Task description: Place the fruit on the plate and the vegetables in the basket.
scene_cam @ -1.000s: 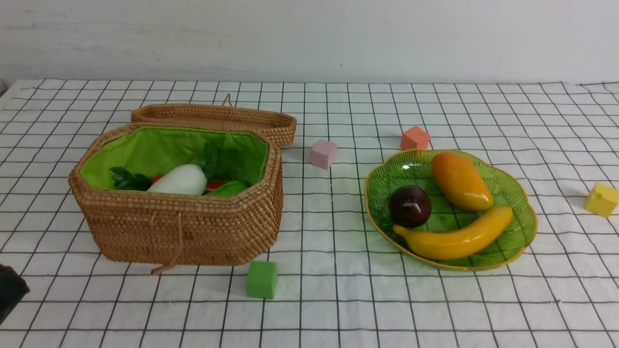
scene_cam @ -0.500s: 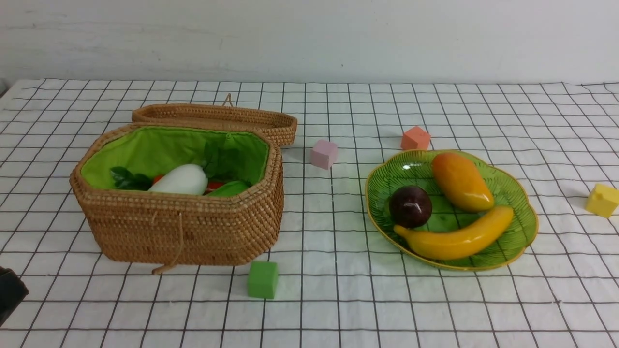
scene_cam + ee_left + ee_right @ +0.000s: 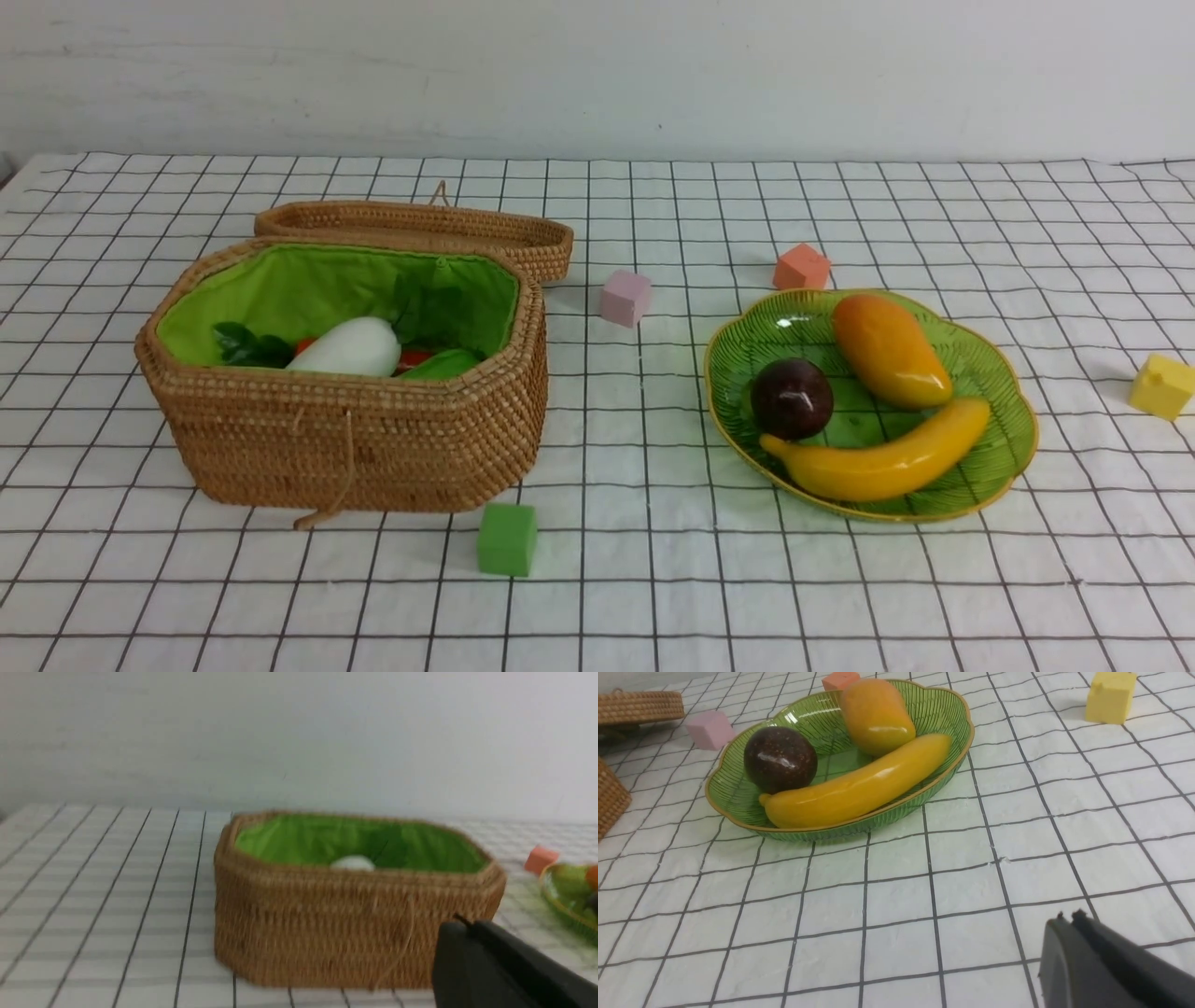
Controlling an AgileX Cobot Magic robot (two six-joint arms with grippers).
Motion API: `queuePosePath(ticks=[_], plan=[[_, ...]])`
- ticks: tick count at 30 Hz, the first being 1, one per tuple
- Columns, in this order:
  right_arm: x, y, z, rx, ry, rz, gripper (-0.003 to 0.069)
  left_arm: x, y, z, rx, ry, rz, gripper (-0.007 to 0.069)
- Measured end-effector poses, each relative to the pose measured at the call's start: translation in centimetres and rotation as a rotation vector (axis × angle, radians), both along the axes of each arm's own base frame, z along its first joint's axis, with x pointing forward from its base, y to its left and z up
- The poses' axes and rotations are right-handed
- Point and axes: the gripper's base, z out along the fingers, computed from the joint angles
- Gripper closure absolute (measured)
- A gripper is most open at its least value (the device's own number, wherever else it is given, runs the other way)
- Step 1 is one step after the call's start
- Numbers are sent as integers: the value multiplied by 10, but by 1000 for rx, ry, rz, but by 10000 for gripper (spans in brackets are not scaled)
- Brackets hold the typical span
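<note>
Left gripper [image 3: 467,926] is pressed together, holding nothing, seen only in its wrist view as a dark wedge; the basket [image 3: 345,439] sits just ahead of it on the gridded cloth [image 3: 653,579], lid [image 3: 415,229] laid open behind. Inside, against the green lining: white radish [image 3: 347,348], slivers of something red [image 3: 411,357] beside it, light-green gourd [image 3: 443,364] nearest the front wall; dark leaves at the far side. Right gripper [image 3: 1066,921] likewise closed flat and empty, low over bare cloth; the plate [image 3: 738,812] lies ahead of it and off to one side, well apart. On the plate: banana [image 3: 854,784] closest to this gripper, mangosteen [image 3: 780,758] and mango [image 3: 875,716] beyond, mango touching banana. Neither arm shows in the front view. Loose foam cubes: green cube [image 3: 506,539] just in front of the basket, pink cube [image 3: 624,297] between basket and plate, orange cube [image 3: 800,267] behind the plate, yellow cube [image 3: 1160,385] far out past the plate.
</note>
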Motion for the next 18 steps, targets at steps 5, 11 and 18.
queuePosePath(ticks=[5,11,18], plan=[[0,0,0,0,0,0,645,1,-1,-31,-55,213,2,637],[0,0,0,3,0,0,641,-2,-1,-43,-162,350,22,637],[0,0,0,3,0,0,634,-2,-1,-43,-184,353,28,637]])
